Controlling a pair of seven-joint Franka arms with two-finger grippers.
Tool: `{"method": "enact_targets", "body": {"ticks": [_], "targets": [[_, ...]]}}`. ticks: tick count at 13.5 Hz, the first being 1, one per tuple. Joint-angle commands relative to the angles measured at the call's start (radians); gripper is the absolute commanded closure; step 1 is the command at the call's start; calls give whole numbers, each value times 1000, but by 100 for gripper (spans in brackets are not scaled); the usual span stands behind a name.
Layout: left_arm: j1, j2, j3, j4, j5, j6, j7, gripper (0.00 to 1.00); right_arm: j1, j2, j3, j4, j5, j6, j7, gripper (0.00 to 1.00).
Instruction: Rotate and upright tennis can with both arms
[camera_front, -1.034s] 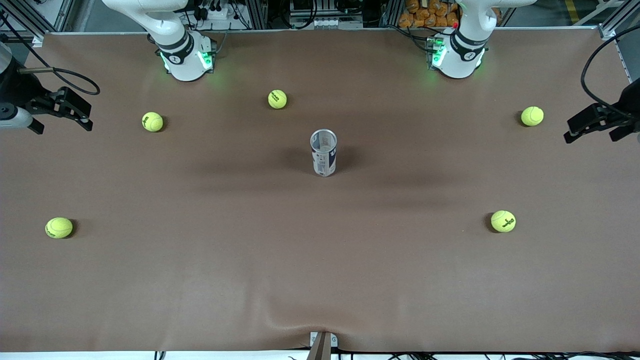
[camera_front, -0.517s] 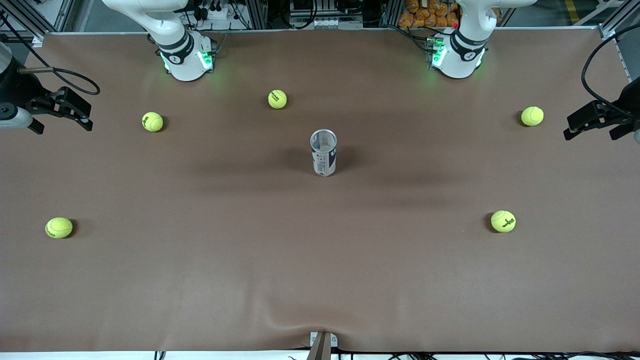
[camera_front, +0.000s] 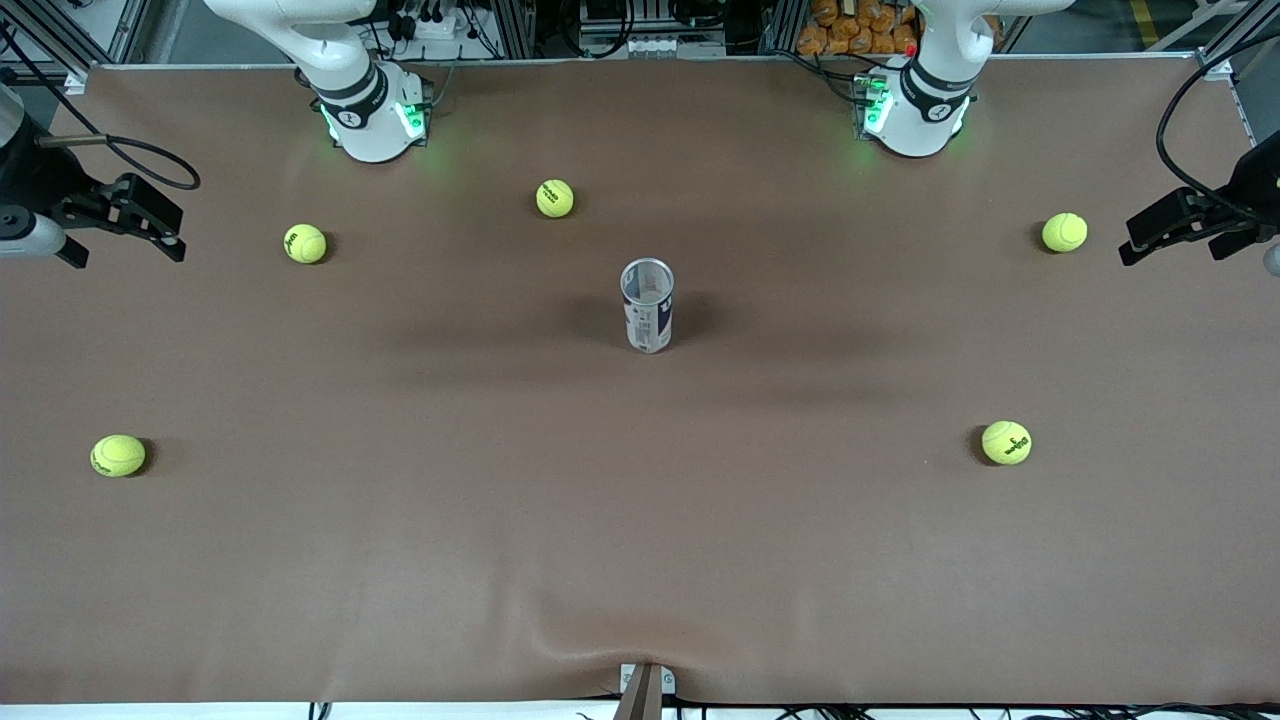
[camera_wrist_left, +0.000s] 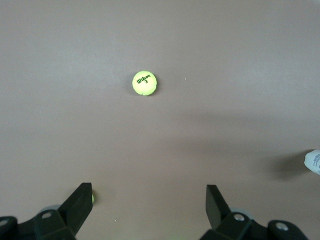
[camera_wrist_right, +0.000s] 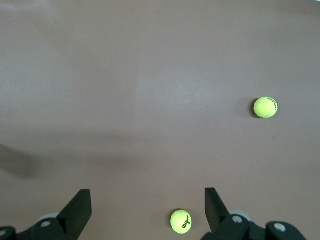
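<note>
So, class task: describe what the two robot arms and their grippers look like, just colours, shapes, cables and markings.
Both arms are white, rounded and jointed, with dark grey bands and round bases glowing green. The left gripper and right gripper are black, angular and two-fingered, with wedge-shaped fingers. A black cable loops to each wrist.

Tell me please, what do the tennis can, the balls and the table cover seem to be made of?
The tennis can: probably clear plastic under a printed white and dark blue label, with a shiny metal-looking rim; its wall looks see-through at the open top. The tennis balls, such as this one: matte yellow-green felt, by their dull look. The table cover: a matte brown sheet, perhaps paper or fabric; it wrinkles at the near edge.
</note>
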Motion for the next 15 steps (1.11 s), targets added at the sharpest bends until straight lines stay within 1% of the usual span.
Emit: {"method": "enact_targets", "body": {"ticks": [1, 6, 11, 15], "targets": [[-4, 1, 1, 5, 13, -15, -14, 0, -4, -17, 10, -1, 20, -10, 7, 0], [-2, 12, 2, 5, 13, -12, -14, 0, 24, -9, 8, 1, 20, 4, 11, 0], [-4, 10, -1, 3, 8, -15, -13, 0, 19, -9, 5, -1, 20, -1, 11, 0], [-4, 10, -3, 2, 5, -15, -13, 0, 51, 0, 5, -1, 20, 5, 11, 0]]}}
